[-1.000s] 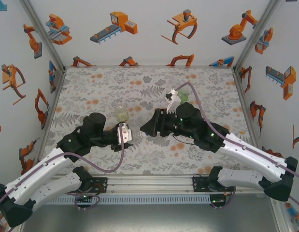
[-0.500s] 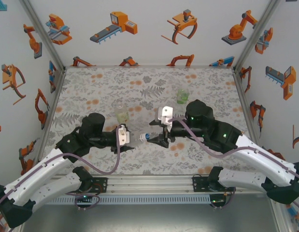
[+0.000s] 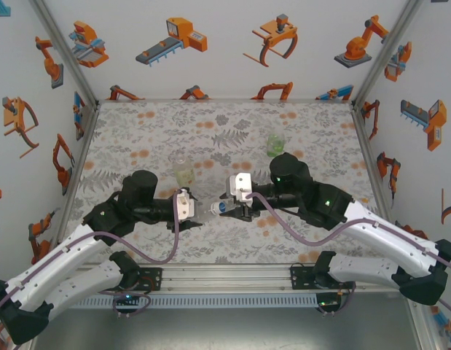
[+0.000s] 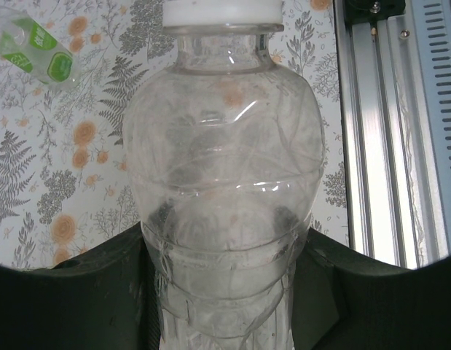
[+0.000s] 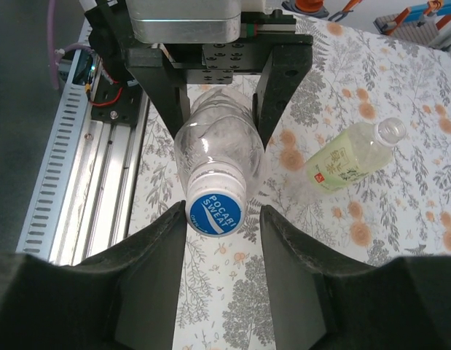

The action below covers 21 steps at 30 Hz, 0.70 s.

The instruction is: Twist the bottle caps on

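My left gripper (image 3: pixel 197 211) is shut on the colourless bottle (image 3: pixel 210 210) and holds it level above the table, neck towards the right. In the left wrist view the bottle (image 4: pixel 225 168) bulges between the fingers, its whitish cap (image 4: pixel 222 10) at the top. My right gripper (image 5: pixel 225 217) straddles that cap (image 5: pixel 214 210), which has a blue printed top. The left finger touches the cap; a gap remains on the right side, so the jaws stand open. The yellowish bottle (image 3: pixel 183 172) stands uncapped behind the left gripper. At the back right stands the green bottle (image 3: pixel 275 144).
The aluminium rail (image 3: pixel 225 278) runs along the near edge below both arms. The floral table cover (image 3: pixel 138 131) stretches to the patterned walls at the back and sides. The yellowish bottle (image 5: pixel 347 162) is to the right of the held bottle in the right wrist view.
My right gripper has swung from beside the green bottle down and left to the held bottle's cap, and its jaws have narrowed around it. The left gripper has kept its hold.
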Motion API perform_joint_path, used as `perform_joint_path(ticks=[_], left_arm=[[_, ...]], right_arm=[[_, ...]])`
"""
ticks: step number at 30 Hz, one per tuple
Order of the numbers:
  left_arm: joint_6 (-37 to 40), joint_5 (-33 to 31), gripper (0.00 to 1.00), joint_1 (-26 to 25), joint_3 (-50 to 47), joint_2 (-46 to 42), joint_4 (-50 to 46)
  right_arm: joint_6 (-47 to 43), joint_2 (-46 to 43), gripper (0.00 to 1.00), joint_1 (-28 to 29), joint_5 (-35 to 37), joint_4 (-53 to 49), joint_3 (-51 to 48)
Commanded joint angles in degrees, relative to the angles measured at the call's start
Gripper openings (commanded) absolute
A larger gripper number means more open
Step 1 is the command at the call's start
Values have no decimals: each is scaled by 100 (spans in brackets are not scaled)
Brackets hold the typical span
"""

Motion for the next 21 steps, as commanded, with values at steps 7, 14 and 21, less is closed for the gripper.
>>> perform_joint_path(ticks=[7, 14, 21], left_arm=[[-12, 182, 0, -20, 152, -61, -9], [-9, 91, 0, -19, 143, -42, -9], [-4, -225, 0, -19, 73, -27, 121]], right_arm=[[128, 48, 36, 20, -265, 487, -108], [1306, 41, 12, 28, 156, 822, -198], [6034, 115, 0, 25, 2252, 1375, -585]])
